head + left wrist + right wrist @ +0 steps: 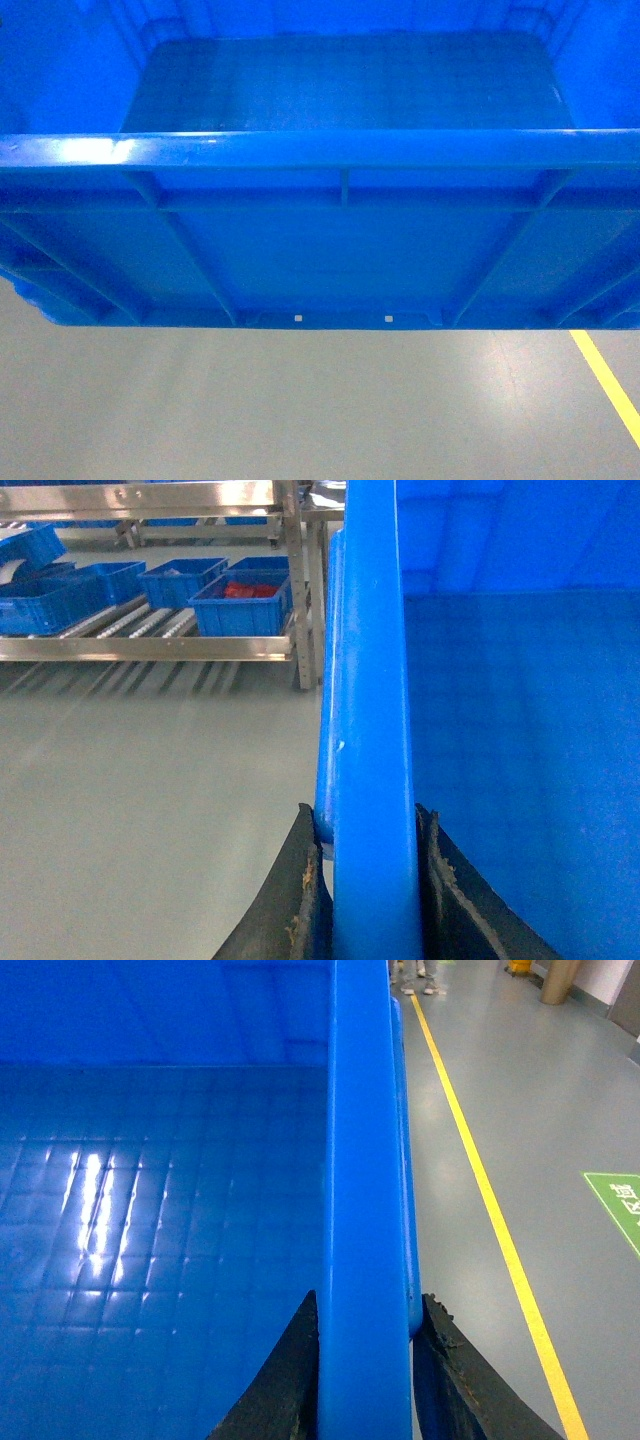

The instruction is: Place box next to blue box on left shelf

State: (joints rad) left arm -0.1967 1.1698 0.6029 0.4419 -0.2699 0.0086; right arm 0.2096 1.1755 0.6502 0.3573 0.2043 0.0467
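The blue crate is filling the head frame, hiding both arms. The left gripper and right gripper are clamping its side rims. Shelving with small bins is sitting upper left.

Bright overhead light, white glare on the box rim and inner bottom, soft floor sheen, mild blur
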